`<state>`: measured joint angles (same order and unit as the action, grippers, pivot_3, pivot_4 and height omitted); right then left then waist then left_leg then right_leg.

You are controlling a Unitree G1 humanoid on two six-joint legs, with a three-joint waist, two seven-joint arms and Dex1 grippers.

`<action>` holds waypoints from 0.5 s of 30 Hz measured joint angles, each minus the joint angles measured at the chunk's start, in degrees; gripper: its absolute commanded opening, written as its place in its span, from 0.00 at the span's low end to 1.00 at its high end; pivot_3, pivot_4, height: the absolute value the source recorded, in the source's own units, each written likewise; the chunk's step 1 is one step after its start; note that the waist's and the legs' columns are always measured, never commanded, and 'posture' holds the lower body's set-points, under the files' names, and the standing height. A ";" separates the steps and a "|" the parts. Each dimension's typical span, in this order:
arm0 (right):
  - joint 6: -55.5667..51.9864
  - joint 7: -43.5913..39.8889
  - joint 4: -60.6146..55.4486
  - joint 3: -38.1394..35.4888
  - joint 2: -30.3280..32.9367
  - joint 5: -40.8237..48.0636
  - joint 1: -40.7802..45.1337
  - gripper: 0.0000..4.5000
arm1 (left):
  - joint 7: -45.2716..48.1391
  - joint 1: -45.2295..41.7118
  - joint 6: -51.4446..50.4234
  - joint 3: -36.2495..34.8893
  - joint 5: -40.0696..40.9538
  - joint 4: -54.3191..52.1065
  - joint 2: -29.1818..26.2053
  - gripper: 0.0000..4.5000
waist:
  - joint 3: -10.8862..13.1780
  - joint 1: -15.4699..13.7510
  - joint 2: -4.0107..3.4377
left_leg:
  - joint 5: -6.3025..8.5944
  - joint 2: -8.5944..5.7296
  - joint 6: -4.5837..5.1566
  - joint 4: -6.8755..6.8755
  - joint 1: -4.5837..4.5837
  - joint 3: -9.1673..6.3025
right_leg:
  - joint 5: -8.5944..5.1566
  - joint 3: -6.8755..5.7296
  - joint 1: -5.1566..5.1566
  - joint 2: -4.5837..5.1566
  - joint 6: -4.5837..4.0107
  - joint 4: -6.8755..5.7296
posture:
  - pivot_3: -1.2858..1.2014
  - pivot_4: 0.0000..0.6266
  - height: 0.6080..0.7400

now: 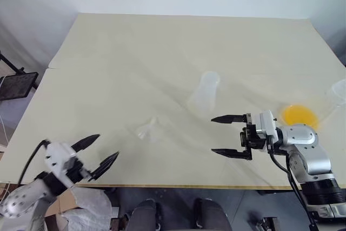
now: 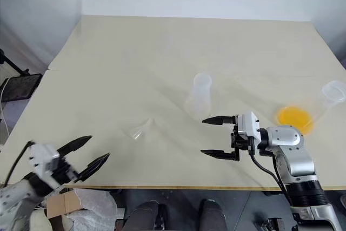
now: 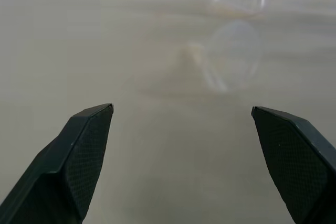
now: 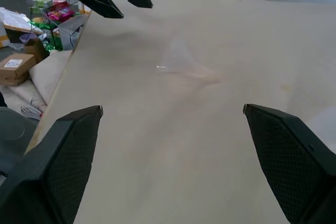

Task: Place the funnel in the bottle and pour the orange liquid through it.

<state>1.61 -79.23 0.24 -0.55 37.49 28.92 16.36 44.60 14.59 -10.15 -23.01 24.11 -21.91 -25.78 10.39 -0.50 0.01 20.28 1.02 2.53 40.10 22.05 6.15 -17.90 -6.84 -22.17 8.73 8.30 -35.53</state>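
The funnel (image 1: 147,131) is small and clear and lies on its side on the table, left of centre. The clear bottle (image 1: 205,93) stands upright in the middle. The orange liquid (image 1: 299,114) pools inside a clear round flask (image 1: 336,92) at the right, whose neck points toward the table's right edge. My left gripper (image 1: 100,152) is open near the front left corner and aims at the funnel (image 3: 231,56) from a short way off. My right gripper (image 1: 227,135) is open, level and pointing left, in front of the bottle and left of the flask. It holds nothing.
The beige table (image 1: 135,52) is bare across its far half. Its front edge runs just under both grippers. A black stand (image 1: 16,85) sits off the left side. Boxes and bags (image 4: 31,61) lie on the floor beyond the front edge, towards the left.
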 measured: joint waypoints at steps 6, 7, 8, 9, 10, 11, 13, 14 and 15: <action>-0.58 1.55 -1.18 -0.52 0.05 0.15 -1.63 1.00 | -4.01 -11.15 -0.87 8.18 -4.55 7.53 0.01 0.99 | -0.03 0.01 -0.04 | -0.01 -0.03 0.01 0.01 -0.01 0.05 | 0.01 -0.04 -0.01 -0.03 0.01 -0.03 | 0.52 0.24 1.00; -0.64 1.89 -1.34 -0.52 0.02 0.18 -1.71 1.00 | -4.37 -11.84 -0.75 8.77 -4.98 8.73 0.29 0.95 | -0.02 0.10 -0.04 | -0.01 -0.03 0.01 0.00 0.00 0.06 | 0.01 -0.04 -0.03 -0.04 0.01 -0.03 | 0.52 0.24 1.00; -0.64 2.36 -1.92 -0.98 0.02 0.19 -2.48 1.00 | -4.90 -13.20 -0.47 9.81 -5.61 10.32 0.70 0.91 | -0.02 0.23 -0.04 | -0.01 -0.02 0.01 -0.02 0.00 0.06 | 0.00 -0.04 -0.05 -0.05 0.01 -0.03 | 0.52 0.24 1.00; -0.63 2.77 -2.29 -1.18 -0.01 0.20 -3.20 1.00 | -5.46 -14.78 -0.36 10.90 -6.15 11.77 1.31 0.88 | -0.02 0.21 -0.04 | -0.01 -0.01 0.00 -0.03 0.00 0.05 | 0.00 -0.06 -0.06 -0.06 0.01 -0.04 | 0.52 0.24 1.00; -0.62 3.03 -2.48 -1.19 -0.09 0.19 -3.69 1.00 | -5.76 -15.72 -0.33 11.63 -6.32 12.33 1.79 0.81 | -0.02 0.22 -0.03 | -0.01 0.01 0.00 -0.02 0.02 0.05 | 0.00 -0.06 -0.06 -0.08 0.01 -0.03 | 0.52 0.24 1.00; -0.62 3.26 -2.55 -1.19 -0.15 0.19 -4.02 1.00 | -5.90 -16.32 -0.32 12.41 -6.33 12.71 2.12 0.75 | -0.02 0.22 -0.03 | -0.01 0.00 0.00 -0.02 0.01 0.06 | 0.00 -0.05 -0.05 -0.07 0.01 -0.04 | 0.52 0.24 1.00; -0.58 3.89 -2.92 -1.23 -0.19 0.19 -4.49 1.00 | -6.27 -16.50 -0.36 12.90 -6.35 13.17 2.14 0.61 | -0.02 0.40 -0.03 | -0.01 0.00 0.00 -0.02 0.01 0.07 | 0.00 -0.04 -0.06 -0.07 0.01 -0.04 | 0.52 0.24 1.00; -0.48 4.30 -3.14 -1.51 -0.19 0.19 -4.93 1.00 | -6.55 -16.56 -0.56 12.88 -6.30 13.27 2.14 0.53 | -0.02 0.45 -0.03 | -0.01 0.02 0.00 -0.03 0.01 0.07 | 0.00 -0.05 -0.06 -0.08 0.01 -0.04 | 0.52 0.24 1.00; -0.41 4.74 -3.20 -1.90 -0.20 0.19 -5.39 1.00 | -6.81 -16.62 -0.76 12.83 -6.17 13.27 2.13 0.47 | -0.02 0.42 -0.03 | -0.01 0.02 -0.01 -0.02 0.01 0.06 | 0.00 -0.05 -0.06 -0.08 0.01 -0.04 | 0.52 0.24 1.00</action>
<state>1.20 -74.49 -2.96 -2.46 37.30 29.11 10.96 37.79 -2.04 -10.91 -10.18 17.94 -8.64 -23.64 10.37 -0.08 -0.02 20.26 1.05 2.53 40.08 22.06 6.20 -17.89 -6.89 -22.23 8.65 8.31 -35.57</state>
